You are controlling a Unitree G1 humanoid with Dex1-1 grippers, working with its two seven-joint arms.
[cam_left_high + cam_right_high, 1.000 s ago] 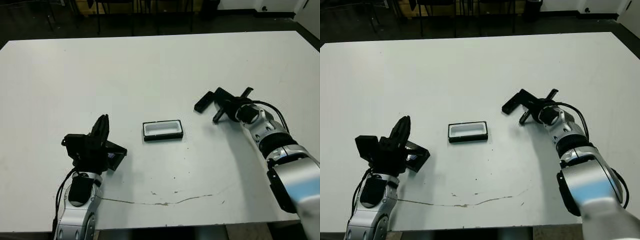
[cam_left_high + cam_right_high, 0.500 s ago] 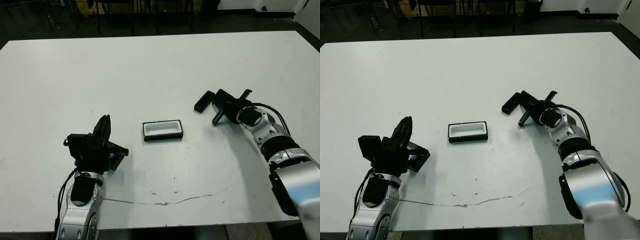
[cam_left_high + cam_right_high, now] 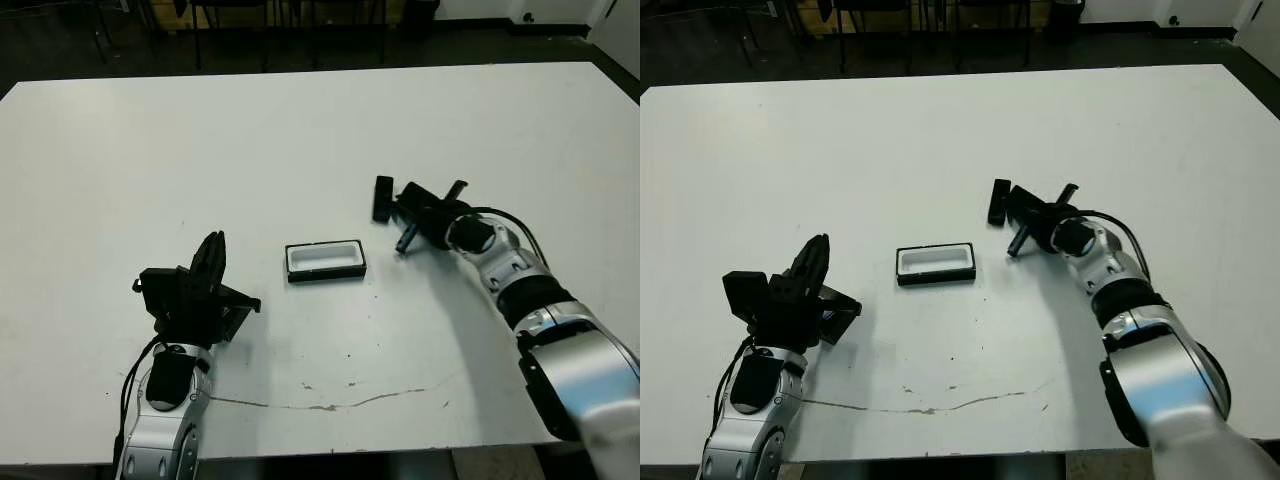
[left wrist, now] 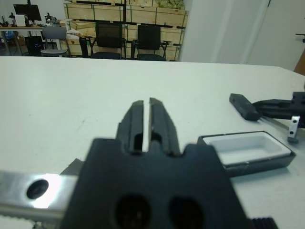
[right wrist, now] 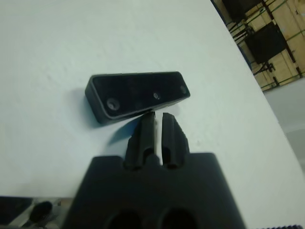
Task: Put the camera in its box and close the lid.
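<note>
Black camera [image 5: 137, 94] lies on the worktop [image 3: 300, 130] against the right gripper's [image 5: 157, 119] closed, empty fingers, apparently nudged toward the open box [image 3: 325, 260].

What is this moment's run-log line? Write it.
camera: on table, outside box | right gripper: shut, tips at camera | left gripper: shut, by lid | box: open, empty

camera [image 5: 136, 95]: matt black plastic casing, smooth, with small glossy lens spots on its face
box [image 3: 326, 260]: black outer walls, smooth matt white lining inside
tabletop [image 3: 300, 130]: matt white, lightly scuffed, a thin dark crack-like line near the front edge
right end effector [image 5: 158, 136]: dull black plastic fingers, ribbed
</note>
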